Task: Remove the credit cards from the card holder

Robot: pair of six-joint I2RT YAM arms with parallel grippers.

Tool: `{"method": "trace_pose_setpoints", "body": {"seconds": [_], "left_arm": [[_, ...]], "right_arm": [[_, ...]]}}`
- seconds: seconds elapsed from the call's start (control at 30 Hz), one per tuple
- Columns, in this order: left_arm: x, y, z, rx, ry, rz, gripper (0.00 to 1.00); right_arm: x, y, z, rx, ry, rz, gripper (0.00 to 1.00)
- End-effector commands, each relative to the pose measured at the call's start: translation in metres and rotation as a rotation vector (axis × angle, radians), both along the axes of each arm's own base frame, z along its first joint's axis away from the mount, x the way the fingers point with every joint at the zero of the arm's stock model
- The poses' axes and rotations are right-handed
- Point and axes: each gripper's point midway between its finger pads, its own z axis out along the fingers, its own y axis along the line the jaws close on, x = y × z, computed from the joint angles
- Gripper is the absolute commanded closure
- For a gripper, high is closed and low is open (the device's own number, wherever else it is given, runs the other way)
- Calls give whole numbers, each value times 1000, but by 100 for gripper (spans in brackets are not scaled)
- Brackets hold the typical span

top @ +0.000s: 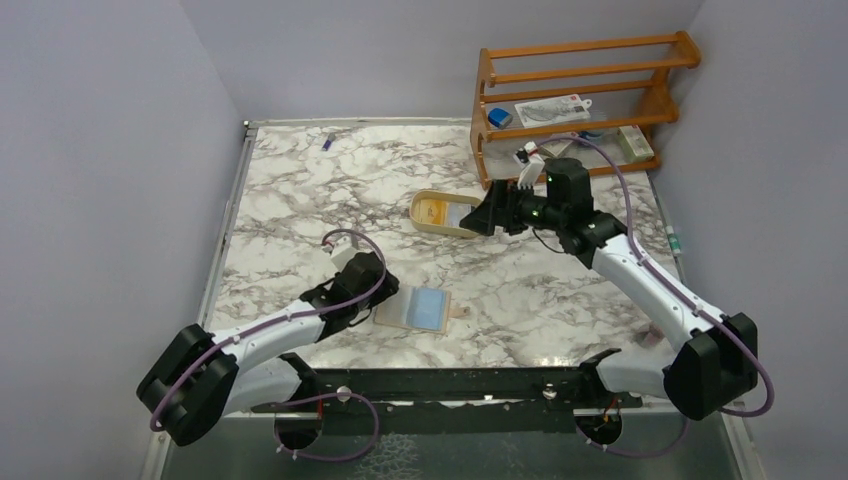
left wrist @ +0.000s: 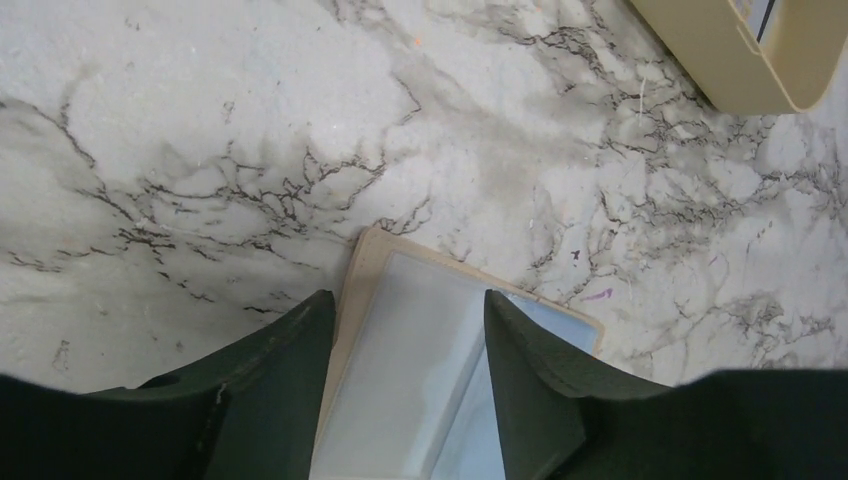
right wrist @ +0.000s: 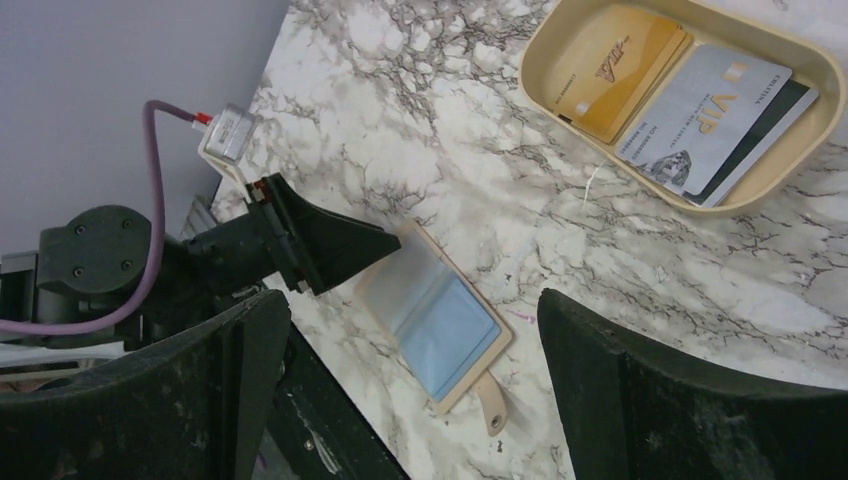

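Observation:
The tan card holder (top: pixel 413 310) lies open and flat near the table's front. Its right pocket is light blue and empty. My left gripper (top: pixel 376 300) is open, low over the holder's left half. In the left wrist view the holder (left wrist: pixel 365 270) and clear sleeve run between the fingers (left wrist: pixel 290 370). My right gripper (top: pixel 482 220) is open and empty, hovering by the right end of the cream tray (top: pixel 420 205). In the right wrist view the tray (right wrist: pixel 800 150) holds a gold card (right wrist: pixel 610 70), a whitish VIP card (right wrist: pixel 700 115) and a dark card (right wrist: pixel 775 120). The holder (right wrist: pixel 440 320) lies below.
A wooden rack (top: pixel 580 90) with small items stands at the back right, just behind the right gripper. A small purple object (top: pixel 328 142) lies at the back left. The tray's corner shows in the left wrist view (left wrist: pixel 740 60). The table's metal front rail (top: pixel 450 385) runs near the holder.

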Motion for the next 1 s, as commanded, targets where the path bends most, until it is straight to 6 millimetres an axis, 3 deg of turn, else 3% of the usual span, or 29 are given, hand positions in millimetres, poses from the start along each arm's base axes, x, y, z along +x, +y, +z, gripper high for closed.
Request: {"method": "trace_pose_setpoints", "body": {"seconds": [0.0,0.2,0.3,0.4,0.67,0.83,0.97], "left_arm": [[14,-1,27,74,-48,-33,37],[27,5,68,155,-129,-74,22],[33,-10,97,121,-212,-229,3],[35,-25,124,90,-293,-408,1],[50,-18,175,163,-465,-497,1],[55,-9,164,167,-414,-474,1],[50,0,122,149,-262,-436,1]], "right_arm": [[-16,-10,-6,-18,34,-20,0],[-26,-15,-14,-23,56,-32,0],[-28,-21,-26,-33,86,-71,0],[-30,-26,-33,-44,57,-86,0],[-21,-34,-43,-67,11,-141,0],[-19,-34,-54,-72,24,-146,0],[-29,-30,-77,-84,89,-114,0]]}}
